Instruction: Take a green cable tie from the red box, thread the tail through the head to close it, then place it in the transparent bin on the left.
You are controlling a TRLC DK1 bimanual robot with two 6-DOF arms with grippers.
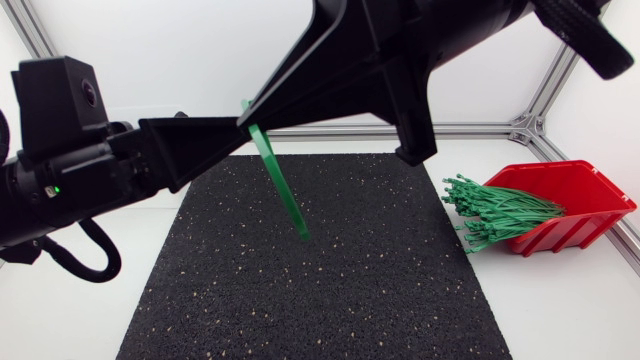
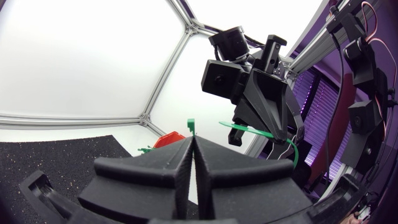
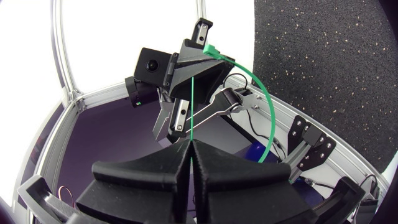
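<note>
Both arms were up off the counter point(image 1: 560, 310), tips meeting. Left jaws were pinched shut on the cable tie point(image 1: 282, 188) at its head, right jaws clamped on its tail, and the loop drooped toward 5 o'clock. The red box point(image 1: 585, 195) sat out at 3 o'clock.
</note>
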